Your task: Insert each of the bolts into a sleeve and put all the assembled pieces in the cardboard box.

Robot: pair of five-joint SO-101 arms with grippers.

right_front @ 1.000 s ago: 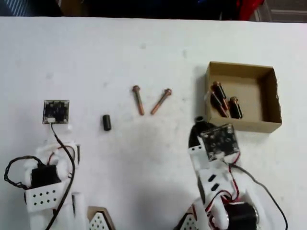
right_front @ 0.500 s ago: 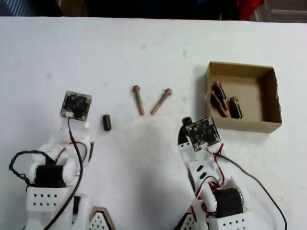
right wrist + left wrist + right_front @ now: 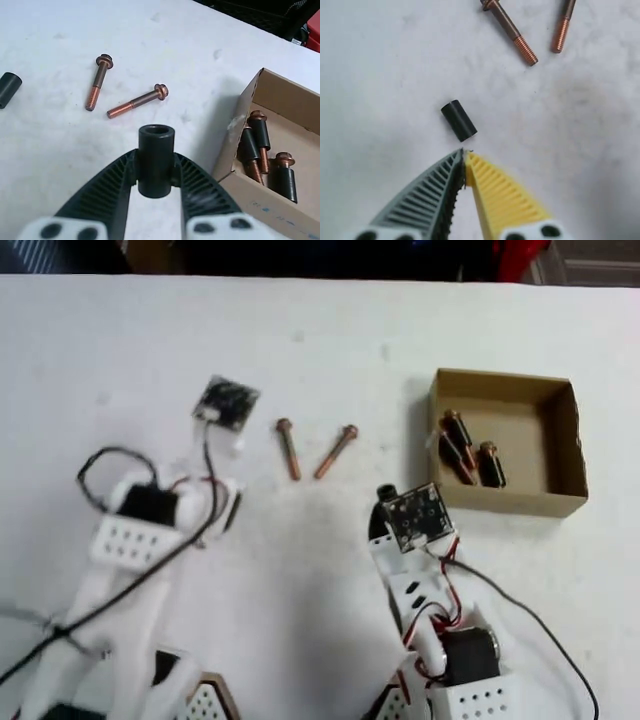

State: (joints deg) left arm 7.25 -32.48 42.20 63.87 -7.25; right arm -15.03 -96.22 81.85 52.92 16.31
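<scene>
My left gripper (image 3: pixel 464 152) is shut and empty, its tips just short of a loose black sleeve (image 3: pixel 459 120) lying on the white table. Past that sleeve lie two copper bolts (image 3: pixel 510 30) (image 3: pixel 562 27); from above they rest mid-table (image 3: pixel 288 448) (image 3: pixel 336 451). My right gripper (image 3: pixel 156 165) is shut on a second black sleeve (image 3: pixel 156 150), held upright with its bore showing. It hovers left of the cardboard box (image 3: pixel 505 502), seen in the high view as the right gripper (image 3: pixel 385 505). Three assembled pieces (image 3: pixel 465 452) lie in the box.
The left arm (image 3: pixel 150 515) covers the loose sleeve's spot in the high view. The box's near wall (image 3: pixel 260 200) is close beside the right gripper. Bare white table stretches behind the bolts and to the far left.
The left arm has swung forward and to the right, up to the loose sleeve. The right arm has drawn slightly left, away from the box, still holding its sleeve.
</scene>
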